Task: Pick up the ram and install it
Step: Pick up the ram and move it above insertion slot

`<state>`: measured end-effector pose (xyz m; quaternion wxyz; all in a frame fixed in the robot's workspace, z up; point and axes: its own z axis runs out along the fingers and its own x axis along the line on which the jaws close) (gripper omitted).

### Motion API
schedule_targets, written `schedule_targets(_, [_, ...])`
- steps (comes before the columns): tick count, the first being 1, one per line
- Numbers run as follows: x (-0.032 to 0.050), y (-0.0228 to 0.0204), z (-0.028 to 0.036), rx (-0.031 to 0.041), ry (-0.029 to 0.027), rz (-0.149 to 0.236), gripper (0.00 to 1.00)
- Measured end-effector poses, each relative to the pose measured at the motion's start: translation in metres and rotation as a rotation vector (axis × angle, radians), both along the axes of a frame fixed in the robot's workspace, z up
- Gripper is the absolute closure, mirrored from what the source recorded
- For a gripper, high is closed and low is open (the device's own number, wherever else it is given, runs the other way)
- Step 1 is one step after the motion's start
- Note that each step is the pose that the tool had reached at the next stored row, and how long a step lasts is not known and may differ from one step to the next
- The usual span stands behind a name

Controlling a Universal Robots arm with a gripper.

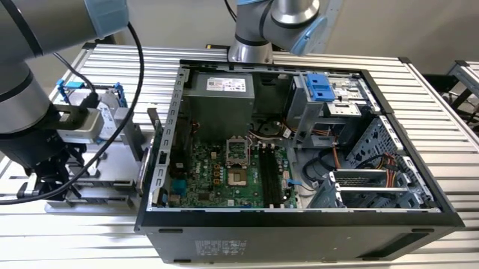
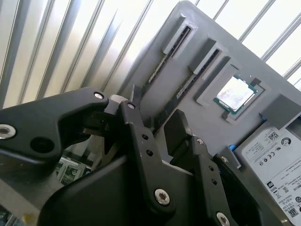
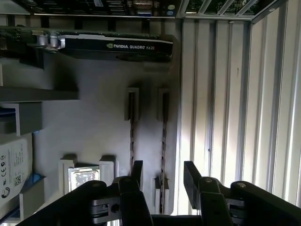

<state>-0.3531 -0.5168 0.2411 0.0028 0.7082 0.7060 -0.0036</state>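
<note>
The ram [image 3: 163, 127] is a thin dark stick standing on edge in a slot of the grey holder tray [image 3: 94, 122]. A second like stick [image 3: 132, 132] stands in the slot beside it. My gripper [image 3: 163, 175] is open, its black fingers [image 3: 190, 176] straddling the near end of the ram without touching it. In the second wrist view the ram [image 2: 195, 75] runs toward the gripper [image 2: 155, 117]. In the exterior view the gripper [image 1: 45, 188] hangs over the tray [image 1: 112, 162] at the exterior view's left, beside the open computer case [image 1: 299, 224]. The motherboard's black slots [image 1: 271, 174] lie inside.
On the tray also sit a graphics card [image 3: 113, 46], a processor chip [image 2: 235, 92] and a hard drive [image 2: 277, 160] in a blue bracket [image 1: 105, 106]. The tray and the case rest on a ribbed metal table [image 1: 419, 112]. A second robot arm [image 1: 262, 28] stands behind the case.
</note>
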Motion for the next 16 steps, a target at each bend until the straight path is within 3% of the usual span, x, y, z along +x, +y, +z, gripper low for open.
schedule_targets(16, [0.0000, -0.0011, -0.0235, 0.0001, -0.0002, 0.000, 0.00])
